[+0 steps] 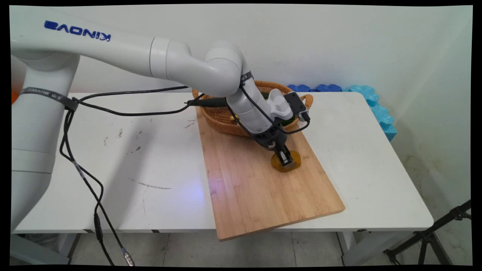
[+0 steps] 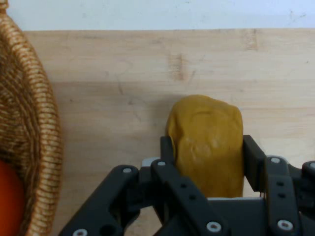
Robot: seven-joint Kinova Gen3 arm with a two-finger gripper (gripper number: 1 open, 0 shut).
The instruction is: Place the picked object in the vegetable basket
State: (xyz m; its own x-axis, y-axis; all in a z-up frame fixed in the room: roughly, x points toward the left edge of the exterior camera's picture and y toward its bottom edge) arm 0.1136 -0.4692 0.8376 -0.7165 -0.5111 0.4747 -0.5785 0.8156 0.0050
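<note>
On the bamboo cutting board (image 1: 263,180), which lies across the white tabletop (image 1: 150,150) with its near end overhanging the front edge, a yellow-brown, potato-like lump (image 1: 292,162) rests near the board's far right part, just in front of the wicker basket (image 1: 222,114). The gripper (image 1: 285,159) is lowered over the lump, and in the hand view its fingers (image 2: 251,157) are seen set on either side of it, one against each flank. They are closed to about the lump's width, so that the lump (image 2: 209,142) appears to be held between them while it sits on the board; whether pressure is already applied cannot be told.

For the grip to be judged sound, the lump should be kept centred between the two pads, since its rounded, uneven surface could slip sideways if it is caught near one end. Contact low on its flanks is to be preferred. The basket rim (image 2: 47,137) stands to one side in the hand view, with something orange (image 2: 10,196) inside it, and clearance from that rim should be minded. The arm's black cable (image 1: 131,112) trails across the tabletop, well apart from the lump.
</note>
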